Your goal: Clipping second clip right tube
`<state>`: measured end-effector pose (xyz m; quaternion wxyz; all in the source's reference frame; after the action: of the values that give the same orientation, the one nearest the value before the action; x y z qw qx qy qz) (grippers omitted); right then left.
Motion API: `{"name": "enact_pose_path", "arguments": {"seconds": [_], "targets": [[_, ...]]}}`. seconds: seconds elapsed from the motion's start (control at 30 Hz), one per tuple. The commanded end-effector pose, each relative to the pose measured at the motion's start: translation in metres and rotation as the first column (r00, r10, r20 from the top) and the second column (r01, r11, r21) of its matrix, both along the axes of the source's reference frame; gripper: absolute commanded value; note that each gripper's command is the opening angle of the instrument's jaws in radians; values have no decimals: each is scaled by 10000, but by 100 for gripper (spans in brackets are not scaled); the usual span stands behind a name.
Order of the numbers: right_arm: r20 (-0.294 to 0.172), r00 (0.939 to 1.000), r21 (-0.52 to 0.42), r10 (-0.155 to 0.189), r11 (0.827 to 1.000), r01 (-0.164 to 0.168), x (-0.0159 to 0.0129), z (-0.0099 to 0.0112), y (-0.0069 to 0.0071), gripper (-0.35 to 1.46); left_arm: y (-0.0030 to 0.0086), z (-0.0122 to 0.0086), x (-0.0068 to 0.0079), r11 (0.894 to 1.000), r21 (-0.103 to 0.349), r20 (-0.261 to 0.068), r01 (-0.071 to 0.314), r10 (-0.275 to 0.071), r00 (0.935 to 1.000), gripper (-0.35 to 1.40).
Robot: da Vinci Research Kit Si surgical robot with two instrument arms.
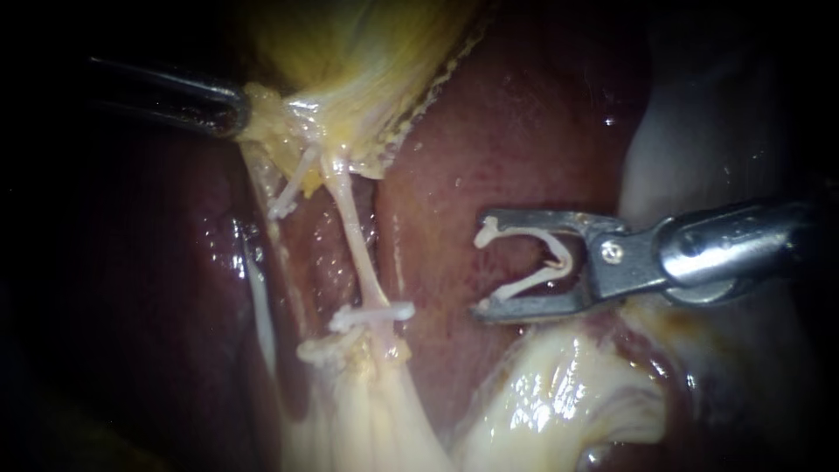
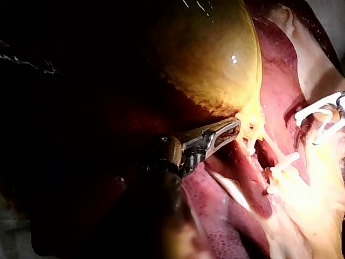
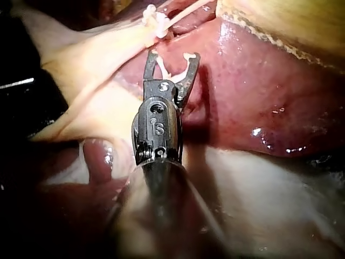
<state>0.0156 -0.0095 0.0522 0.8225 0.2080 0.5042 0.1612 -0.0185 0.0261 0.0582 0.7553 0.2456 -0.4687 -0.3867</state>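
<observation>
Of two thin pale tubes below the yellow gallbladder (image 1: 350, 52), only the right one still runs down whole; the left one is cut. The right tube (image 1: 354, 232) carries one white clip (image 1: 371, 313) low down. The left tube (image 1: 278, 262) has a clip near its upper end (image 1: 284, 208) and another low down (image 1: 319, 350). My right instrument (image 1: 483, 262) holds a spread white clip (image 1: 524, 232) between its jaws, over the liver (image 1: 489, 149), clearly to the right of the right tube and apart from it. My left instrument (image 1: 240, 114) is shut on the gallbladder's lower yellow tissue, which is drawn taut. The right wrist view shows the loaded clip (image 3: 172, 73) short of the tubes.
Dark red liver lies behind and to both sides of the tubes. Pale fatty tissue (image 1: 559, 402) bulges just below the right instrument's lower jaw. More whitish tissue (image 1: 699, 131) sits behind its shaft.
</observation>
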Motion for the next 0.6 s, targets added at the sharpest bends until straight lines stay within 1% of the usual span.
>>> {"name": "enact_pose_path", "arguments": {"seconds": [0.03,0.13,0.2,0.27,0.4,0.5,0.6], "targets": [[17,9999,239,115,9996,-115,5,1,0,50,-1,-1,-1,10000,-2,-21,24,-24,10000,-35],[83,9993,1009,359,9942,-365,20,6,0,50,-3,-3,-4,10000,-9,-44,55,-55,10000,-35],[141,9985,1364,527,9892,-542,30,10,-2,50,-5,-3,-6,10000,-17,-59,74,-74,10000,-35],[197,9981,1566,582,9858,-605,37,15,-4,50,-6,-4,-8,10000,1,-37,49,-49,10000,-35],[266,9979,1979,583,9782,-624,53,30,-11,50,-7,-6,-11,10000,10,-35,50,-50,10000,-35],[262,9983,2305,519,9714,-566,63,41,-15,50,-7,-6,-13,10000,21,-24,39,-39,10000,-35],[56,9979,2796,645,9580,-635,72,50,-20,50,-7,-6,-14,10000,30,-12,25,-25,10000,-35]]}}
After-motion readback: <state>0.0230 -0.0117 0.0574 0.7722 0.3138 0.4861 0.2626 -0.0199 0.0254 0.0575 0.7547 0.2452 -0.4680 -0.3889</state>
